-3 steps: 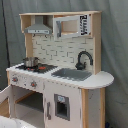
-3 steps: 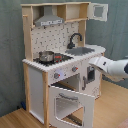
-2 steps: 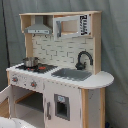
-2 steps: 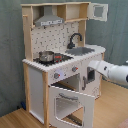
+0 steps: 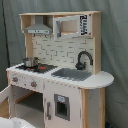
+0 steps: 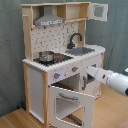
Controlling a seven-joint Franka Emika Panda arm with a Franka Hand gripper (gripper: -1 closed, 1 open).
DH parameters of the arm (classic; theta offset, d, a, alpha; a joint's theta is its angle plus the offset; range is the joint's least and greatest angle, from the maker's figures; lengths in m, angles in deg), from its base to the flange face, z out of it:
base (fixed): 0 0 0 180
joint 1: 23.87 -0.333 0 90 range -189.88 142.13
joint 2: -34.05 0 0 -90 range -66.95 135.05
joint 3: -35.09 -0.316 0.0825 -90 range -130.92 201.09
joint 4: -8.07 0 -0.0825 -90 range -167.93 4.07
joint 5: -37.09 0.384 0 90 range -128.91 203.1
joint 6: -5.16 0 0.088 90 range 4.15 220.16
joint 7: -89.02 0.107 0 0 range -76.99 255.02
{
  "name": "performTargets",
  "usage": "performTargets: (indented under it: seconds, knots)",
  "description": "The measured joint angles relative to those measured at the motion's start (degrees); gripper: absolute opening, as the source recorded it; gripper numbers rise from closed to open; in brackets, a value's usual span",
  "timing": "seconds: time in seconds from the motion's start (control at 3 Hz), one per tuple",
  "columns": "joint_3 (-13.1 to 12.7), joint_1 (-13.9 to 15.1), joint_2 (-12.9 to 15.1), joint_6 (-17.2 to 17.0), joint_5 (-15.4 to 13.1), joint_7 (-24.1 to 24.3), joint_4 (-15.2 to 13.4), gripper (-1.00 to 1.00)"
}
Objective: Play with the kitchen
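The kitchen (image 5: 60,75) is a white and light-wood toy set, shown in both exterior views. On its stovetop (image 6: 50,59) stands a small metal pot (image 6: 46,56), and a black faucet (image 6: 75,39) curves over the grey sink (image 6: 82,50). The oven door (image 6: 72,102) hangs open toward the front. My white arm (image 6: 112,81) reaches in from the second exterior view's right. My gripper (image 6: 89,73) is out in front of the right cabinet door, beside the open oven, with nothing visibly held.
The hood (image 5: 38,28) and microwave (image 5: 67,26) sit on the top shelf. A grey curtain (image 5: 115,45) hangs behind the set. Wooden floor (image 6: 15,120) lies in front. A white rounded shape (image 5: 14,123) fills the first exterior view's bottom left corner.
In the second exterior view my arm has turned and now slants down toward the right. The kitchen and its oven door have not moved.
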Motion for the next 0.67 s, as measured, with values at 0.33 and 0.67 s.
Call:
performTargets:
  seconds: [0.33, 0.67]
  knots:
    - [-4.06, 3.33, -1.14, -0.04, -6.12, -0.88, 1.89, 1.00]
    - [-6.39, 4.83, -2.22, 0.01, -11.46, -1.81, 2.82, 1.00]
